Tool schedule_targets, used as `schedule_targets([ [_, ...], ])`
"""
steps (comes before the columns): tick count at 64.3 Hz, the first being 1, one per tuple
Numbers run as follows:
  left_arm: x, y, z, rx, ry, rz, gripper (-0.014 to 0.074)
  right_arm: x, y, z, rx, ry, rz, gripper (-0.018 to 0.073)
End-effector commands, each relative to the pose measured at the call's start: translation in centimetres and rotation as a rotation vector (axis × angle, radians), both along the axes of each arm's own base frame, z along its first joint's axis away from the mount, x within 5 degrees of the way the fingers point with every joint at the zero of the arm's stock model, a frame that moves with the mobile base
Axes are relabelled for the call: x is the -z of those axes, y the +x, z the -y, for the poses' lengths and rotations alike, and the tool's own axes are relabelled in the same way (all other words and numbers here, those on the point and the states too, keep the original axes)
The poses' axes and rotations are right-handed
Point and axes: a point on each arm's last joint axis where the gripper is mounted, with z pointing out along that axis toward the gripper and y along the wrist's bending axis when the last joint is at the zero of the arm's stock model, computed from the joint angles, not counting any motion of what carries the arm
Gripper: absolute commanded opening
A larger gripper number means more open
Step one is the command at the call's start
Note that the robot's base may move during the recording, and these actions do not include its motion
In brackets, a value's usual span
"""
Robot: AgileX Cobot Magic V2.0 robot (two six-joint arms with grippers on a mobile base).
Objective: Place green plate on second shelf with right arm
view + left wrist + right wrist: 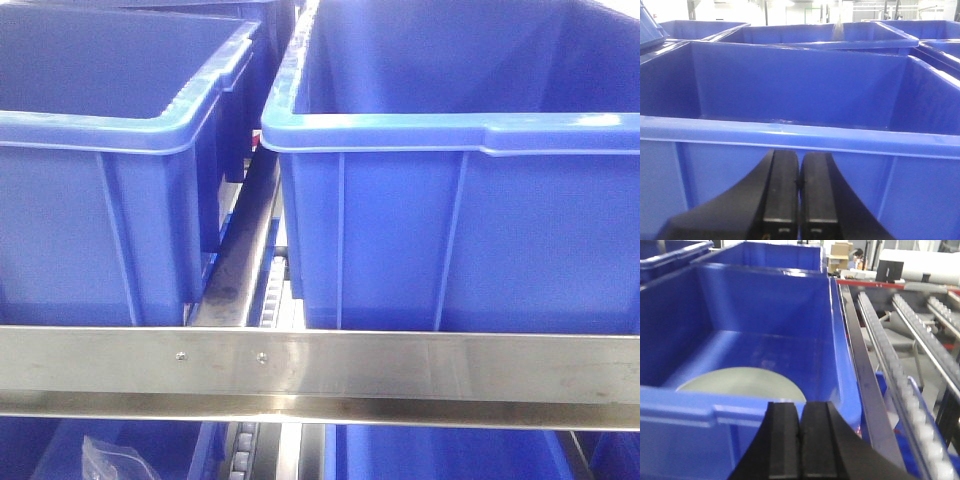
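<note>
Both pincers, left (pixel 799 185) and right (pixel 800 427), sit together; right should part, clear the bin (pixel 845 390) rim, and pinch the plate (pixel 740 385) edge.

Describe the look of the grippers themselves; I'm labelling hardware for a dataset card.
Only the fingertips show. The left gripper has two matte black, flat-faced, block-like fingers that widen into curved black shoulders towards the wrist. The right gripper looks the same: black, squared pads on flaring bases. No cables, markings or arm links are visible.
</note>
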Motion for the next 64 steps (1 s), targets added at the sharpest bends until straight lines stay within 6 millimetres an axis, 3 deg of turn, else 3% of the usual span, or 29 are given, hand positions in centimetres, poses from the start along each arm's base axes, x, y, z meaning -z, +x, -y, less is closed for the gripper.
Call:
schedule_targets([
  [1, 0.6, 0.0, 0.1, 0.009, -0.013, 0.055, 0.013, -0.4, 0.0, 0.5, 0.059, 0.023, 0.096, 0.0052],
  [64, 0.6, 0.0, 0.1, 0.009, -0.013, 0.055, 0.013, 1.2, -0.2, 0.3, 0.034, 0.055, 0.068, 0.0052],
])
